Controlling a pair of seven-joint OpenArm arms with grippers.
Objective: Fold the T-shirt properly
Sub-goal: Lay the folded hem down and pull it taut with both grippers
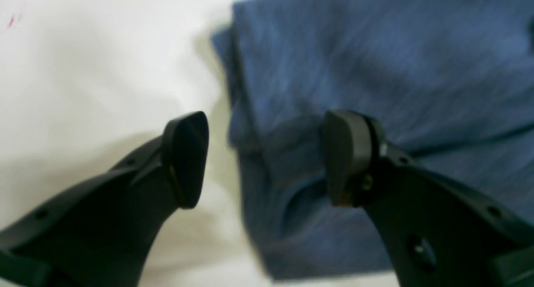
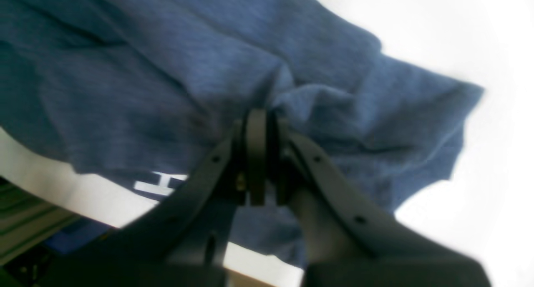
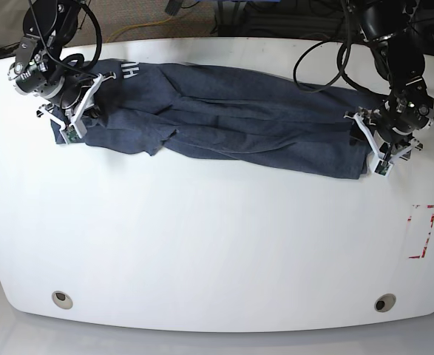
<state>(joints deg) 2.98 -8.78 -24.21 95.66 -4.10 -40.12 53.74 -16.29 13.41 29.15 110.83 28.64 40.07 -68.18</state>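
Black right gripper point(image 2: 260, 153): jaws pinched together on a bunched fold of the dark slate-blue heathered T-shirt point(image 3: 231, 118), at the shirt's collar end where white lettering point(image 3: 131, 70) shows.

Black left gripper point(image 1: 265, 157): jaws spread apart, straddling the shirt's opposite end, nothing clamped; one pad point(image 1: 185, 157) over bare table, the other point(image 1: 348, 153) over cloth.

T-shirt: lies in a long, rumpled band along the far side of the white tabletop point(image 3: 217, 244), between the two grippers.

Risks, as judged: only one end is held, so a pull by the right arm would likely drag and twist the band; a closing left gripper may catch a single layer at the stacked edge.

Room: wide bare table on the near side of the shirt; red-marked rectangle point(image 3: 421, 231) near the left gripper's end; far table edge close behind the shirt.
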